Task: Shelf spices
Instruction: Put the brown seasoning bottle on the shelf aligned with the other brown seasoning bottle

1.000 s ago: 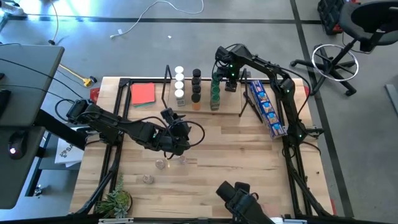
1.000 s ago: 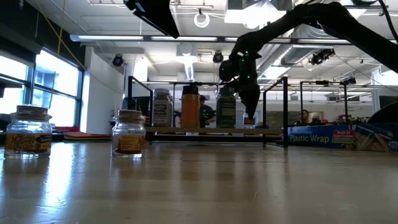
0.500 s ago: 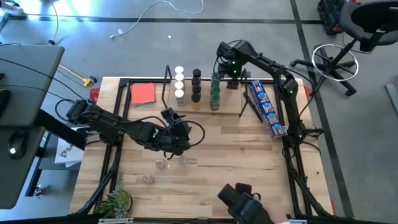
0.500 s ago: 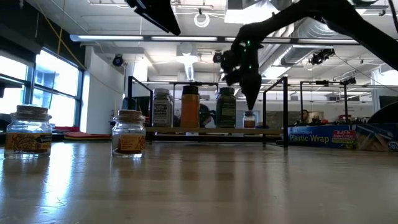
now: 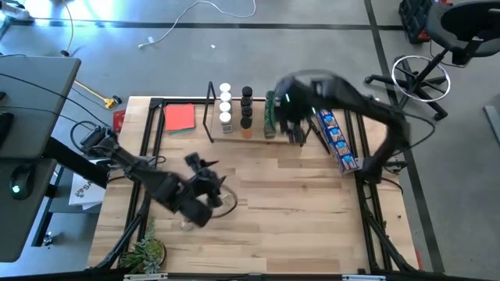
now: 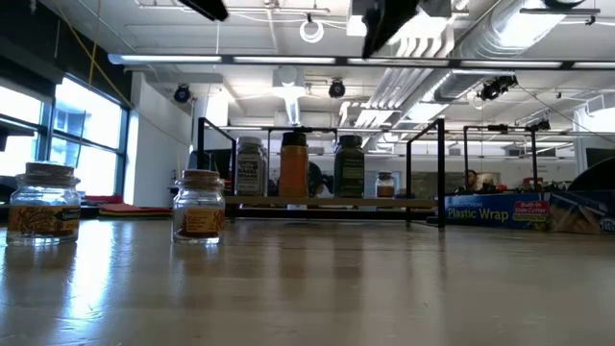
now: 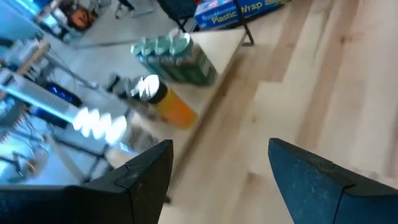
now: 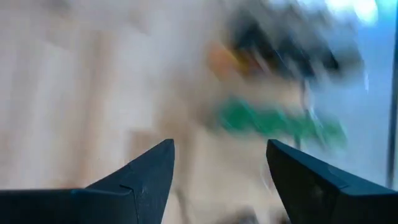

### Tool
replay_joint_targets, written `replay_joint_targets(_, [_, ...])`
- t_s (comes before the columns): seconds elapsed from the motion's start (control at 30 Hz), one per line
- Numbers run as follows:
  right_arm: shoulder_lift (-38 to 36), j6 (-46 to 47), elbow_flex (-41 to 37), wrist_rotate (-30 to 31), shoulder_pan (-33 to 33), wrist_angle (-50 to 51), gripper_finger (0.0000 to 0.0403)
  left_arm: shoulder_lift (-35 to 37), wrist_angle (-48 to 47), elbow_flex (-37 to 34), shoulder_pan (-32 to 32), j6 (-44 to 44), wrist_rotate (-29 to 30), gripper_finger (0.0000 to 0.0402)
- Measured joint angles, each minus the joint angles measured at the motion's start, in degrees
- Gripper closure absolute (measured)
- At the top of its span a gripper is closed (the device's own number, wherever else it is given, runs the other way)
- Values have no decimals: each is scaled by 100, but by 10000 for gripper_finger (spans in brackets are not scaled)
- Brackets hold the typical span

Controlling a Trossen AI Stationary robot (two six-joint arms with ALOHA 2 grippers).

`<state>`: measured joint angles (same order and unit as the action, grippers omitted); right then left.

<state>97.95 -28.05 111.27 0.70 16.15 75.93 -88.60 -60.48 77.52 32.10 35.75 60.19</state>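
The shelf (image 5: 234,134) stands at the table's far middle, with spices on its board in rows with white lids (image 5: 225,105), black lids (image 5: 247,108) and green lids (image 5: 270,113). In the low view a small jar (image 6: 385,185) stands at the row's right end. Two loose jars (image 6: 199,207) (image 6: 43,202) stand on the table near my left gripper (image 5: 201,165), which is open and empty (image 7: 217,168) and points toward the shelf. My right gripper (image 5: 298,133) hangs blurred above the shelf's right end, open and empty (image 8: 219,168).
A long blue packet (image 5: 334,139) lies right of the shelf and a red card (image 5: 180,117) left of it. A small plant (image 5: 144,251) sits at the near left corner. Bare wood lies between the shelf and the near edge.
My right gripper has risen off the small jar at the shelf's right end and swung up and toward the near edge; the jar stays standing on the board. My left gripper has moved toward the table's near left, still open.
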Motion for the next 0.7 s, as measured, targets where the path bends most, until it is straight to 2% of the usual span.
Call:
replay_joint_targets(0.1, [-648, 256, -1061, -533, -832, -1376, 153, 13, -528, -121, 374, 1159, 5, 142])
replay_joint_targets(0.2, [-1064, 648, -2362, -747, -1414, -3180, 153, 56, -562, -452, 638, 1948, -85, 142])
replay_joint_targets(0.3, [-1039, 1106, -3415, -842, -1820, -4979, 153, 121, -544, -766, 682, 2679, -563, 144])
replay_joint_targets(0.37, [-785, 1269, -3827, -967, -2019, -5975, 153, 185, -569, -926, 595, 3240, -907, 149])
replay_joint_targets(0.5, [142, 1589, -3940, -1094, -2253, -7085, 153, 387, -610, -1124, 361, 4256, -1249, 160])
replay_joint_targets(0.7, [1641, 1971, -3097, -996, -2462, -7358, 153, 622, -607, -1139, 417, 4830, -1453, 171])
